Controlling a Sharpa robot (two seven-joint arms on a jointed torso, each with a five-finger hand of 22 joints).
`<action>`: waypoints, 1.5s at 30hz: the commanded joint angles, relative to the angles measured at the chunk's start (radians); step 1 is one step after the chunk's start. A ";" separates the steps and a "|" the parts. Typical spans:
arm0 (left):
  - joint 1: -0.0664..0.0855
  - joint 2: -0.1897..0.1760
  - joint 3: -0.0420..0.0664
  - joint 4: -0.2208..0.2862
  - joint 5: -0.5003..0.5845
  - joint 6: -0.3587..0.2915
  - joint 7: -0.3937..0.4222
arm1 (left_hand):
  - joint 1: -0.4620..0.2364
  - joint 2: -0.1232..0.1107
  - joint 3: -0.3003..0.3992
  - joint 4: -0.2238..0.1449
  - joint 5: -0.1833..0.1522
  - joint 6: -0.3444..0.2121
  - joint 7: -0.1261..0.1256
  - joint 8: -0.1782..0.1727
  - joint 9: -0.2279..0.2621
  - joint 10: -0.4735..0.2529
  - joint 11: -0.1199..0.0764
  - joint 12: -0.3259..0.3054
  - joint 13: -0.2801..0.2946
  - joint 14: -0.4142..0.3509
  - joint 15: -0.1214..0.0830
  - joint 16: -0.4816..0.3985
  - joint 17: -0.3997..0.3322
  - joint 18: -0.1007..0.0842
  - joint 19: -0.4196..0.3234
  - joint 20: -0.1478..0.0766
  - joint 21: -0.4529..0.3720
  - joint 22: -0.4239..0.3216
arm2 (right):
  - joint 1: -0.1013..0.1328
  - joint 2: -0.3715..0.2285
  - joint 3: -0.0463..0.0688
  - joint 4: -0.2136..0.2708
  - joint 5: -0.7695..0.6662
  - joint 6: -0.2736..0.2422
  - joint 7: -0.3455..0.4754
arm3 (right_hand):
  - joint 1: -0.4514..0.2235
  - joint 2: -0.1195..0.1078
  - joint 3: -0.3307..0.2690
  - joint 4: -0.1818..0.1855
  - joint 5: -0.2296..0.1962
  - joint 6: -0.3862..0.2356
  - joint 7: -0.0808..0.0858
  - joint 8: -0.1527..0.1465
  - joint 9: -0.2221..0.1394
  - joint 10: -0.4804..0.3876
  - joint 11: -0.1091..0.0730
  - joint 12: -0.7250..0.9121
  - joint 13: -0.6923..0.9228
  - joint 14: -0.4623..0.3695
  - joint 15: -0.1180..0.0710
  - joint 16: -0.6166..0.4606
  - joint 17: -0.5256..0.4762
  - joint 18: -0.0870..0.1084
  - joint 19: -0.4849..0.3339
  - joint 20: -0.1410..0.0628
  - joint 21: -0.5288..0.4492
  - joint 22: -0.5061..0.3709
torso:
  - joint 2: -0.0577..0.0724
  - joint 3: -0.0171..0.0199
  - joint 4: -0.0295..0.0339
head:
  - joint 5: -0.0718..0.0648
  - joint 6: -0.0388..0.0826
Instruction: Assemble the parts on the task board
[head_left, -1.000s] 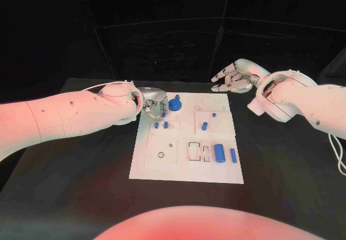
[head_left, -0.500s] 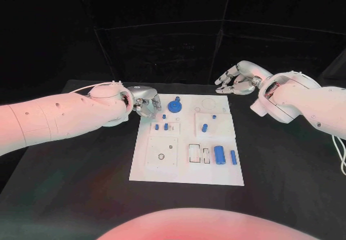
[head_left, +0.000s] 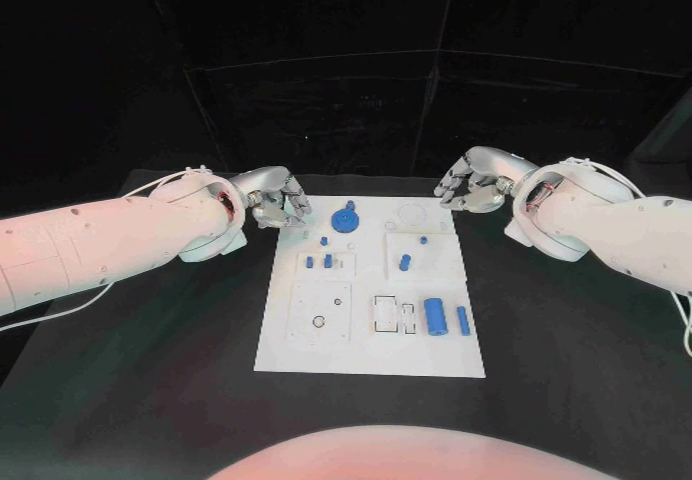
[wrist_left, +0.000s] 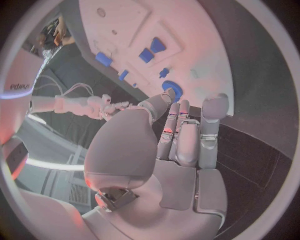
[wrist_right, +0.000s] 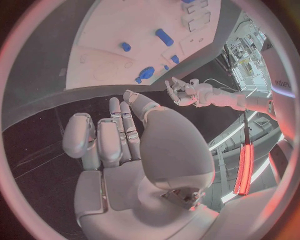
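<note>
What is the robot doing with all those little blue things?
Right now it holds none of them. Its left hand and right hand hover by the far corners of the white task board, holding nothing. The blue parts sit on the board: a round knob near the far end, a fat cylinder nearer the robot, and some small pegs between.

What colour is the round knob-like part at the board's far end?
Blue, clearest in the head view.

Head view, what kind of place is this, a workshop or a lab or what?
Most likely a robot test lab. A white task board with small blue parts lies on a black table against a dark backdrop, and the left hand and right hand hover at its far corners.
</note>
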 joint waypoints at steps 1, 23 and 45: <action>0.002 -0.016 0.000 0.018 0.533 -0.036 0.199 | -0.001 0.014 0.005 0.007 -0.001 0.003 0.000 0.000 -0.003 -0.003 0.002 0.000 -0.007 -0.068 0.001 -0.086 -0.147 0.032 -0.073 0.002 -0.135 -0.132 | -0.013 -0.002 0.000 0.018 -0.205 0.038 -0.055 | -0.003 -0.012 0.017 -0.005 -0.012 0.009 0.000 0.002 -0.001 0.012 -0.001 -0.012 -0.021 0.017 -0.006 -0.005 -0.001 0.004 0.008 -0.001 0.000 0.001 | 0.002 0.0025 -0.0027 | -0.009 0.005; 0.001 -0.072 -0.001 0.118 1.057 0.123 0.401 | -0.007 0.023 -0.051 -0.001 -0.001 0.008 0.007 0.006 -0.008 0.002 0.011 0.021 -0.010 -0.377 0.021 -0.411 -0.550 0.034 -0.275 0.024 -0.318 -0.234 | -0.088 0.051 -0.002 0.006 -0.352 0.035 -0.061 | -0.022 -0.049 0.069 -0.021 -0.046 -0.050 0.014 -0.047 -0.006 -0.049 0.024 -0.095 -0.127 0.013 0.013 -0.018 -0.019 0.007 -0.001 0.015 -0.009 -0.014 | 0.003 -0.0013 0.0024 | -0.025 0.017; 0.001 -0.082 -0.001 0.130 1.089 0.128 0.404 | 0.011 0.029 -0.064 -0.014 -0.001 -0.002 0.022 0.002 -0.010 -0.006 0.019 0.019 -0.012 -0.373 0.024 -0.414 -0.563 0.035 -0.269 0.024 -0.320 -0.238 | -0.097 0.078 -0.002 -0.010 -0.341 0.130 -0.051 | -0.021 -0.015 0.124 -0.024 -0.054 0.021 0.015 -0.026 0.003 0.045 0.015 -0.088 -0.173 0.017 0.006 -0.015 -0.028 -0.001 0.026 0.012 0.013 0.027 | 0.002 0.0002 0.0023 | -0.032 0.012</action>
